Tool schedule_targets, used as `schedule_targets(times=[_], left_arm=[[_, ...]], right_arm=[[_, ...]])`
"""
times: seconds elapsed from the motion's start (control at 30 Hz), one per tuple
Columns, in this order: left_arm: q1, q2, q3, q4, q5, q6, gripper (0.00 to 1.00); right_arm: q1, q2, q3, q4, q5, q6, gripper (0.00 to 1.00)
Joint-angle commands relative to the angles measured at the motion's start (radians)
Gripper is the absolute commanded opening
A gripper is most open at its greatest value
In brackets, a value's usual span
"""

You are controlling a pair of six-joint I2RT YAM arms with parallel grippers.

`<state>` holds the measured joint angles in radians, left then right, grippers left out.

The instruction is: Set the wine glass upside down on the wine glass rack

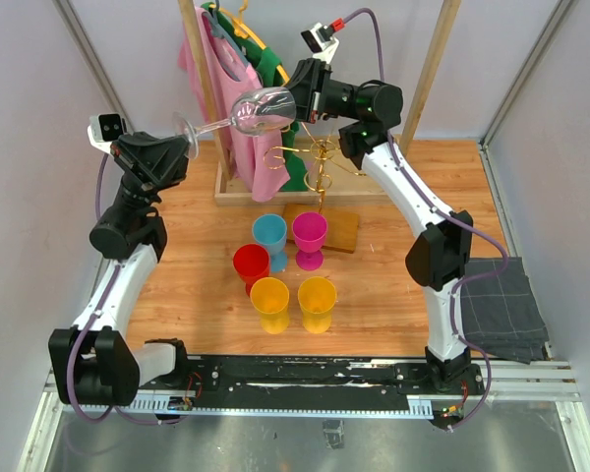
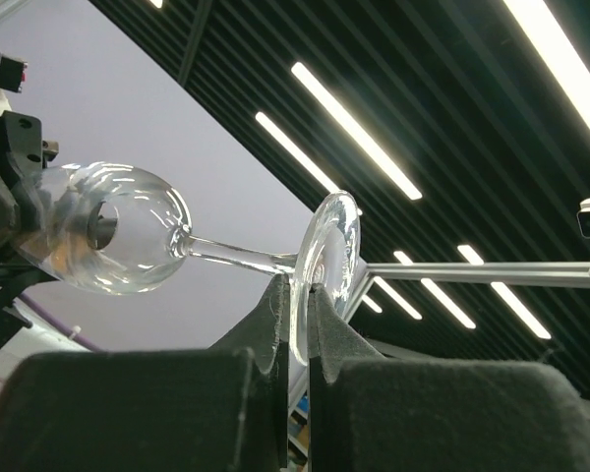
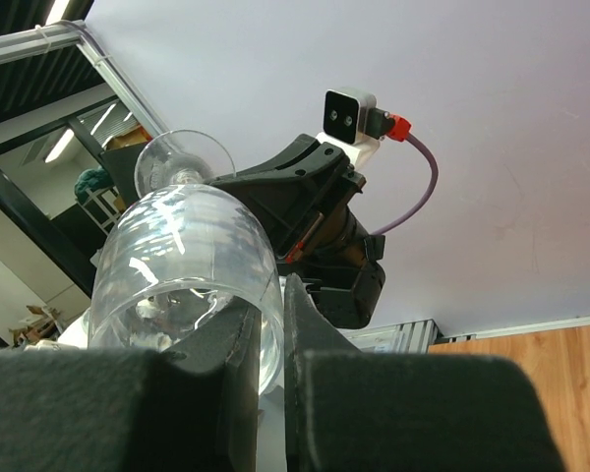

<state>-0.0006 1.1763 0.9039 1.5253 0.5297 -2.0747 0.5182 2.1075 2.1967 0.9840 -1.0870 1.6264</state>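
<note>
While wine glass [image 1: 246, 113] lies sideways in mid-air near gold wine glass rack [image 1: 320, 162], not touching it | L gripper [image 1: 184, 146] clamped on its foot | R gripper [image 1: 293, 103] pinching bowl rim | rack upright behind coloured cups [image 1: 269, 295]

Light: bright and even, from ceiling strip lights [image 2: 354, 128].
Shadows: soft, short, beneath the cups [image 1: 318, 300] on the table [image 1: 393, 285].
Glare: white streaks across the wine glass [image 3: 192, 265].
Blur: near fingers [image 3: 98, 413] soft.
</note>
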Motion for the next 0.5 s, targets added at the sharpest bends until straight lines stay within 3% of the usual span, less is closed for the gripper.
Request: schedule_targets(times=[0.0, 0.23, 0.47], left_arm=[[0.005, -0.010, 0.008, 0.253, -0.011, -0.326, 0.00], [0.005, -0.004, 0.047, 0.255, -0.016, -0.319, 0.00], [0.005, 0.010, 0.102, 0.259, -0.016, -0.311, 0.00]], right_arm=[[-0.009, 0.009, 0.032, 0.020, 0.040, -0.010, 0.01], [-0.016, 0.002, 0.020, 0.026, 0.039, -0.011, 0.03], [-0.043, -0.012, -0.013, 0.064, 0.049, 0.012, 0.24]])
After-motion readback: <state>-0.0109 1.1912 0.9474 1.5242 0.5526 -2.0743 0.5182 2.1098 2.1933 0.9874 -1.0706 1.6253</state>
